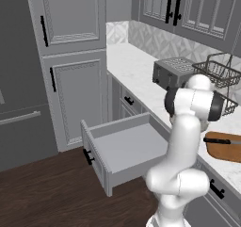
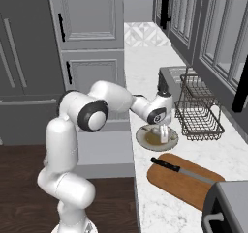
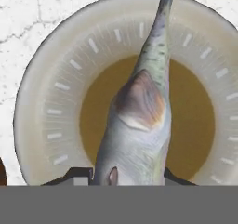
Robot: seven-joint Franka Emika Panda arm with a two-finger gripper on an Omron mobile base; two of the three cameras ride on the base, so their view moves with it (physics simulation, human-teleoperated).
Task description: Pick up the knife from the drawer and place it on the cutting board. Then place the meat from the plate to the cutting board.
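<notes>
The meat [image 3: 139,125], a pale grey tapered fish piece, lies across the brown centre of the round plate [image 3: 46,111]. My gripper [image 3: 126,174] reaches down onto it, one dark fingertip pressed against each side of its thick end. In the right base view the gripper [image 2: 163,134] stands over the plate [image 2: 144,139] on the counter. The knife [image 2: 177,169], black-handled, lies diagonally on the reddish-brown cutting board [image 2: 193,188], just right of the plate. The left base view shows the knife [image 1: 223,140] on the board [image 1: 226,150], and the grey drawer [image 1: 124,150] pulled open.
A wire basket [image 2: 198,109] stands right behind the plate, close to my hand. A toaster [image 1: 172,70] sits further back on the marble counter. A grey appliance [image 2: 227,208] stands at the near end beside the board. The open drawer juts out over the dark wood floor.
</notes>
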